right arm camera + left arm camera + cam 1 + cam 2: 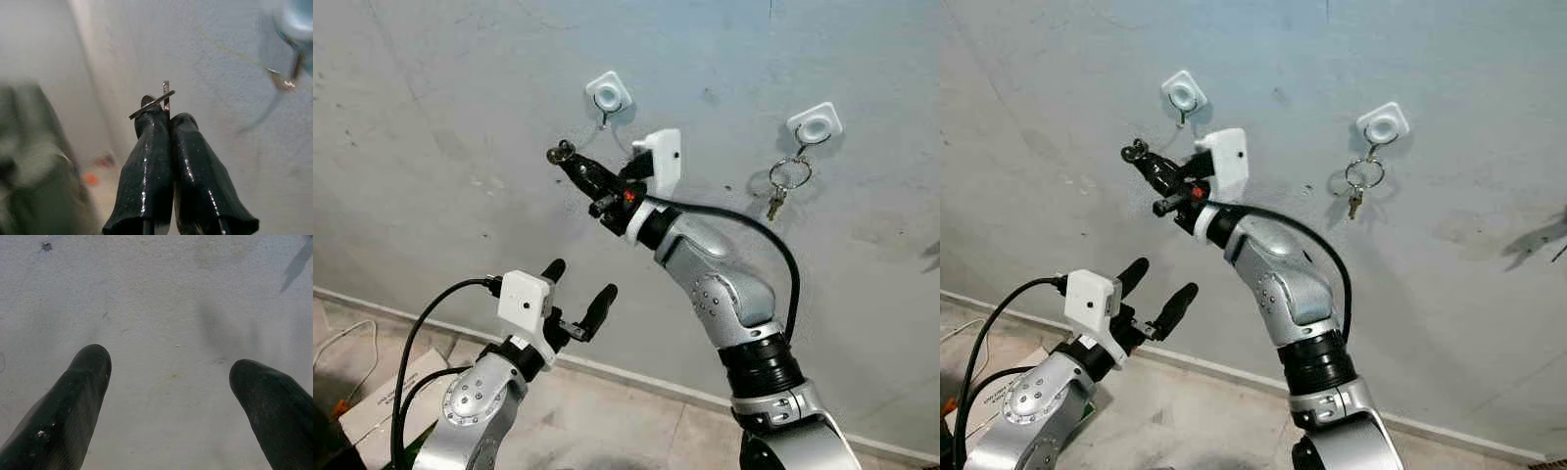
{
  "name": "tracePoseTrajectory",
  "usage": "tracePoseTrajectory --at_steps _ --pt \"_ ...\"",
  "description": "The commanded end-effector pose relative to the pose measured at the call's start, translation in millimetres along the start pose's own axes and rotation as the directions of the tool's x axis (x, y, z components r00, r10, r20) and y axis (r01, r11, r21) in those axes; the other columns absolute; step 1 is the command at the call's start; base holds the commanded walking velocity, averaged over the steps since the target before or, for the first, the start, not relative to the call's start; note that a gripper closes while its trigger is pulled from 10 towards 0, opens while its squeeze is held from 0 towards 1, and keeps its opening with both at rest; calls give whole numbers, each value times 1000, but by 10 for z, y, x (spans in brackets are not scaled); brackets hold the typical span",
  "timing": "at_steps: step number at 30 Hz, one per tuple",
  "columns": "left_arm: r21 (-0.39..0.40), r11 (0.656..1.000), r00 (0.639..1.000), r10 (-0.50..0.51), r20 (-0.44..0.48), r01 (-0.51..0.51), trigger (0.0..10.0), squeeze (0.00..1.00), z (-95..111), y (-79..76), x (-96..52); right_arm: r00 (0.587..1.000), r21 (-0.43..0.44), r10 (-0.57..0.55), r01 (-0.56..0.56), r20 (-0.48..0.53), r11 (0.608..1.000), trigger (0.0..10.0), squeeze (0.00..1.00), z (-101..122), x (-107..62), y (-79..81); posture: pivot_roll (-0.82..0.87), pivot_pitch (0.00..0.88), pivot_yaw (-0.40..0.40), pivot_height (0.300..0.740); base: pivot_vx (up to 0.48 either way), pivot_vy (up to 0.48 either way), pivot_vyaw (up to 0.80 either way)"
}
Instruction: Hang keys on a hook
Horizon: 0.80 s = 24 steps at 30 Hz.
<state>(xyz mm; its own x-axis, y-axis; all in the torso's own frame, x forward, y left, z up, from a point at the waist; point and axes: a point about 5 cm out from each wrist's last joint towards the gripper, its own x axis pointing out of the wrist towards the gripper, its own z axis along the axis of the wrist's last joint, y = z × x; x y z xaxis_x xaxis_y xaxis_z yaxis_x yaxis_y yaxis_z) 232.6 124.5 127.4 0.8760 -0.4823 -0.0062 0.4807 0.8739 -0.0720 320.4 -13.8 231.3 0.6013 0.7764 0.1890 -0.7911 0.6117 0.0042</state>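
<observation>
we see our right gripper (570, 160) raised against the pale grey plastered wall (431, 117), its two long black fingers pressed together on a small metal key ring with keys (155, 102), which sticks out past the fingertips. that pinched bunch sits just below and to the left of the white square wall hook (608, 95), near it but not on it. a second white square wall hook (815, 124) further right carries another silver key ring with a dangling key (787, 180). our left gripper (579, 291) hovers lower down, its fingers spread apart, pointing at bare wall.
</observation>
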Motion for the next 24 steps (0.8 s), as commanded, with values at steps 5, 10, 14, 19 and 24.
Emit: tracePoseTrajectory --at_steps 5,10,14,19,24 --pt "0 1000 1000 5 -1 -5 10000 0 -6 4 3 985 -221 55 -91 -165 971 10000 0 -165 -281 34 120 77 20 740 0 0 0" --pt "-3 1000 1000 -1 -3 1 10000 0 -18 0 18 901 -318 51 -205 -432 926 10000 0 -519 -780 -158 93 79 23 740 0 0 0" --pt "-7 1000 1000 -8 -4 8 10000 0 -29 -6 46 764 -375 88 -410 -639 831 10000 0 -723 -1154 -243 61 81 23 740 0 0 0" --pt "-10 1000 1000 -11 -4 11 10000 0 -38 -20 66 585 -306 136 -592 -799 746 10000 0 -827 -1448 -260 56 81 18 740 0 0 0" --pt "-19 1000 1000 -5 -6 5 10000 0 -59 -33 74 250 -82 226 -821 -941 565 10000 0 -881 -1972 -230 51 84 4 740 0 0 0"
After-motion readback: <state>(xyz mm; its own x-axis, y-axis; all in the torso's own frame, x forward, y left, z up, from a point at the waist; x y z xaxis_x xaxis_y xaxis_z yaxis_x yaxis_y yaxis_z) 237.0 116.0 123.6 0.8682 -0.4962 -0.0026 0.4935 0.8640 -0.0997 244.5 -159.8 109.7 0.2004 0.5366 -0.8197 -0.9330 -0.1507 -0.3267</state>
